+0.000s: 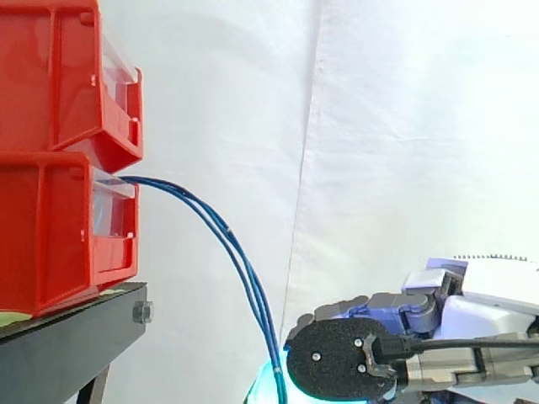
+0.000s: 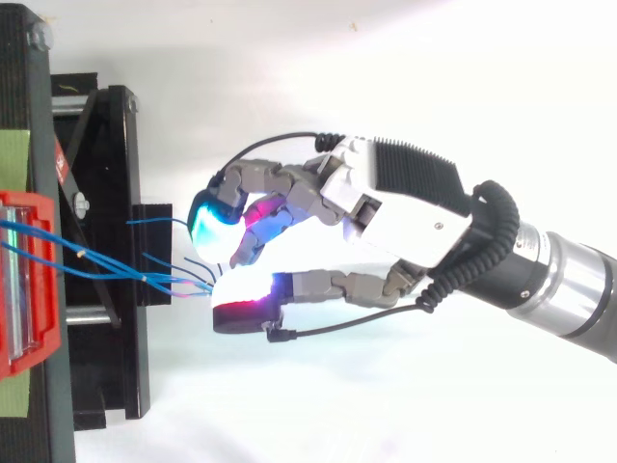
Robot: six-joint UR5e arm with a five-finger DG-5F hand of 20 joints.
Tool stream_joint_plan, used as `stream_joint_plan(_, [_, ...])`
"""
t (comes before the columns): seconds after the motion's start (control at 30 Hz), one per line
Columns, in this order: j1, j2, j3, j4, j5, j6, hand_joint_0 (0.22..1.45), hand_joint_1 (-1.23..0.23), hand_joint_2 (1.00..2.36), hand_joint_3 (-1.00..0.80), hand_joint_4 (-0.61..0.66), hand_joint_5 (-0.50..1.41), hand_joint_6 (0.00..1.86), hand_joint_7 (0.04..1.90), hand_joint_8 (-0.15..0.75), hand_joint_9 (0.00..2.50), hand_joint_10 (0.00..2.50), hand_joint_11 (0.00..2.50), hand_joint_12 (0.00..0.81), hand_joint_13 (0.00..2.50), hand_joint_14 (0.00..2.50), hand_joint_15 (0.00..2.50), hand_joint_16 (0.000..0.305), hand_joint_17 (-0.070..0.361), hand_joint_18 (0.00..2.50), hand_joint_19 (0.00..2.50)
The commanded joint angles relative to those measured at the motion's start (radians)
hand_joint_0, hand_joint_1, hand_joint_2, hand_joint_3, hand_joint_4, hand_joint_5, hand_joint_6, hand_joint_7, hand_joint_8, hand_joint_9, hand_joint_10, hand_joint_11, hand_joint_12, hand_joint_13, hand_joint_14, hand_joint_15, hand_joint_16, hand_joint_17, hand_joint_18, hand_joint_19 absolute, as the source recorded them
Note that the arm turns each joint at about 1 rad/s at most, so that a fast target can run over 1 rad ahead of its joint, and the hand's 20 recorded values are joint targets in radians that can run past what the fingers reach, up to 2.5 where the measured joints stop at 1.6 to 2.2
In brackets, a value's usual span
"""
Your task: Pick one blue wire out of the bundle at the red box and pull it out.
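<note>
Two red bins are stacked at the left of the side view, the upper bin (image 1: 59,76) resting on the lower bin (image 1: 50,236). Both sit on a black stand (image 1: 67,345) in front of a white curtain (image 1: 404,126). A bolt (image 1: 141,313) shows on the near end of the stand. The blue wires (image 1: 227,244) come out of the open front of the lower bin, close together. They run a short way level, then bend down in a slack arc towards the bottom edge, where they meet a cyan glow just beside the hand (image 1: 341,358). The hand sits low in that view, below the level of the bins and well apart from them, reaching in from the right. From above, the hand (image 2: 386,207) comes in from the right on the arm (image 2: 559,280) and points left towards the stand. The wires leave the red bin at the left edge and cross over the black stand. They spread into several loose ends that fan out right at the front of the hand. The ends run into the bright glow there, so it cannot be told whether the hand has hold of any wire or is only close to them. A green strip (image 2: 13,154) lies on the stand beside the bin.
</note>
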Motion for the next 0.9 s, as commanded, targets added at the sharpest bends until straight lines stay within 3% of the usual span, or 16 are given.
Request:
stream_joint_plan(0.0, [0.008, -0.008, 0.005, 0.006, 0.001, -0.003, 0.54, -0.65, 1.01, -0.34, 0.32, -0.1, 0.5, 1.16, 0.353, 1.02, 0.02, 0.5, 0.452, 0.95, 0.01, 0.44, 0.062, 0.139, 0.78, 0.59])
stream_joint_plan(0.33, [0.009, -0.019, 0.008, 0.008, -0.003, 0.003, 0.55, -0.68, 1.01, -0.34, 0.28, -0.09, 0.5, 1.25, 0.356, 1.03, 0.02, 0.51, 0.448, 0.96, 0.02, 0.44, 0.061, 0.138, 0.79, 0.59])
stream_joint_plan(0.63, [0.006, -0.019, 0.082, -0.04, -0.004, 0.006, 0.54, -0.73, 1.01, -0.38, 0.26, -0.09, 0.51, 1.37, 0.361, 1.03, 0.02, 0.52, 0.45, 0.97, 0.02, 0.44, 0.062, 0.139, 0.8, 0.58])
stream_joint_plan(0.87, [0.008, -0.019, 0.105, -0.083, 0.001, 0.008, 0.55, -0.78, 1.01, -0.38, 0.27, -0.13, 0.66, 1.16, 0.363, 1.02, 0.02, 0.55, 0.45, 0.97, 0.01, 0.44, 0.061, 0.138, 0.82, 0.58])
